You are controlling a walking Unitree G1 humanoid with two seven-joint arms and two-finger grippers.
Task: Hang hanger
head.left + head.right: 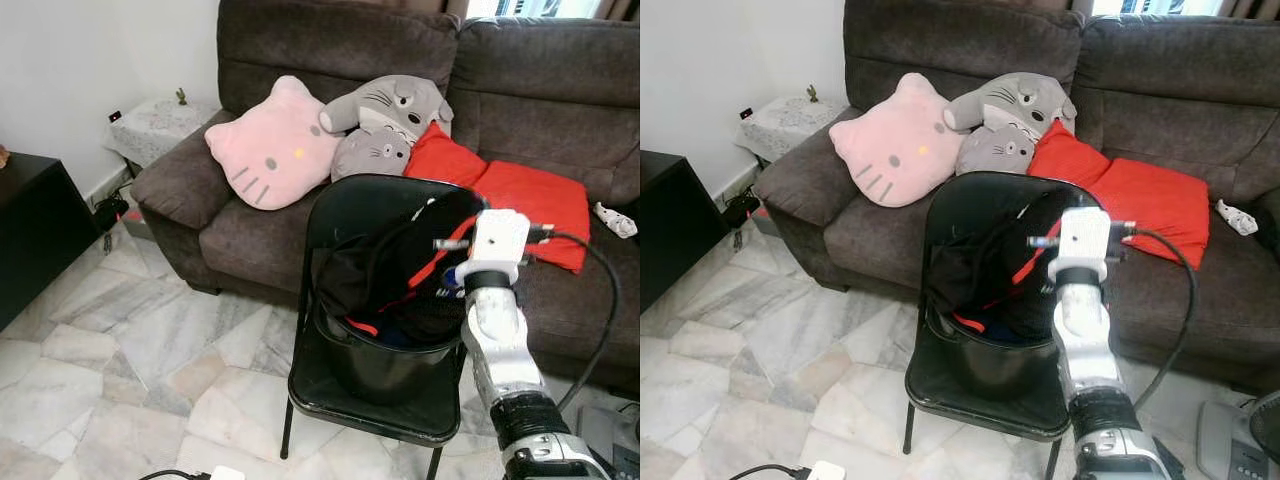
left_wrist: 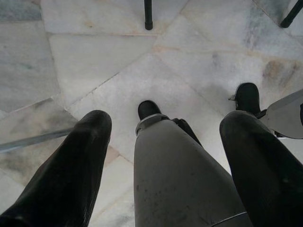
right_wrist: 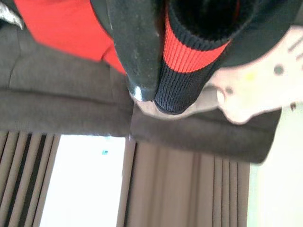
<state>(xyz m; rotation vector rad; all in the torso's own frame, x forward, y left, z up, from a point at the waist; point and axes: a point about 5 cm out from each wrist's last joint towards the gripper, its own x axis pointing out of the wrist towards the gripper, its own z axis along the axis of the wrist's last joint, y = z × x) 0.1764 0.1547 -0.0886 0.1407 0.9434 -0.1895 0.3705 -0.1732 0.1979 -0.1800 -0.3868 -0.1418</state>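
Observation:
A black and red garment (image 1: 400,270) is piled in a black tub (image 1: 385,372) on the seat of a black folding chair (image 1: 350,205). My right arm (image 1: 497,330) reaches up to the chair's back, where the cloth rises to the wrist. In the right wrist view my right gripper (image 3: 158,90) is shut on the garment's black cuff with a red stripe (image 3: 189,52), beside one black finger (image 3: 135,47); the other finger is hidden. My left gripper (image 2: 165,120) hangs open over the marble floor, above my own leg. I see no hanger.
Behind the chair stands a dark brown sofa (image 1: 560,110) with a pink cat cushion (image 1: 275,145), grey plush toys (image 1: 385,120) and red cushions (image 1: 520,195). A black cabinet (image 1: 35,230) is at the left, with a cloth-covered side table (image 1: 155,125) beyond it. Marble floor (image 1: 150,360) lies open to the left.

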